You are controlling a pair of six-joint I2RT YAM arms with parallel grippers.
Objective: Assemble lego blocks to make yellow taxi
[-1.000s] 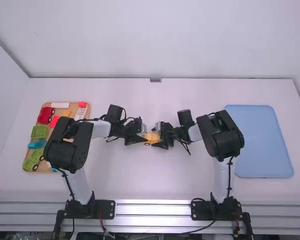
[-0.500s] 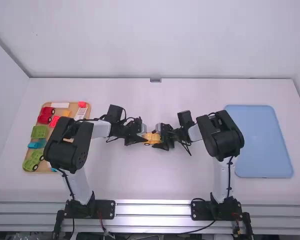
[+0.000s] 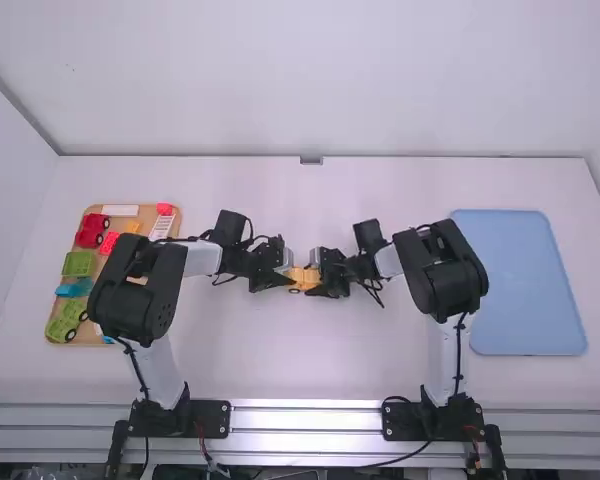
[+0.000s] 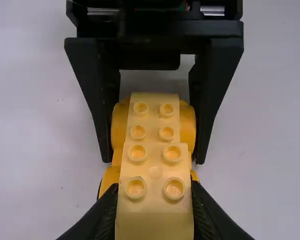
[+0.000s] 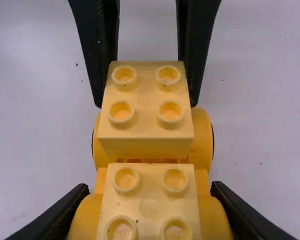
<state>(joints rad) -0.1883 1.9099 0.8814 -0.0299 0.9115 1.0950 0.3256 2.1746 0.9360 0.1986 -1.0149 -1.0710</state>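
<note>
While both arms meet near the middle of the counter (image 3: 310,365), the yellow build (image 3: 303,279) sits between them, each side clamped on one end. Can't tell if it touches the surface.

Left end effector (image 3: 288,275): gripping the build's left end, fingers closed on the sides of the raised yellow block (image 5: 146,100), four studs up. That block is seated on the wheeled base (image 5: 202,142), over its left part.

Right end effector (image 3: 318,278): gripping the build's right end, one finger against each side of the rounded yellow fenders (image 4: 188,127). A lower studded part (image 4: 153,117) runs between the fenders.

Wooden tray (image 3: 118,224) is at far left, partly behind the left arm. In it:
- white block (image 3: 120,210) along the far edge
- red block (image 3: 164,209) at the far right corner, white ladder-like piece (image 3: 162,227) just nearer
- red wheeled piece (image 3: 90,231) on the left, small red piece (image 3: 108,243) right beside it
- green block (image 3: 79,263), then teal block (image 3: 75,288), then green wheeled piece (image 3: 66,322) at the near left

Blue tray (image 3: 520,280) lies flat on the right, well apart from the build.
</note>
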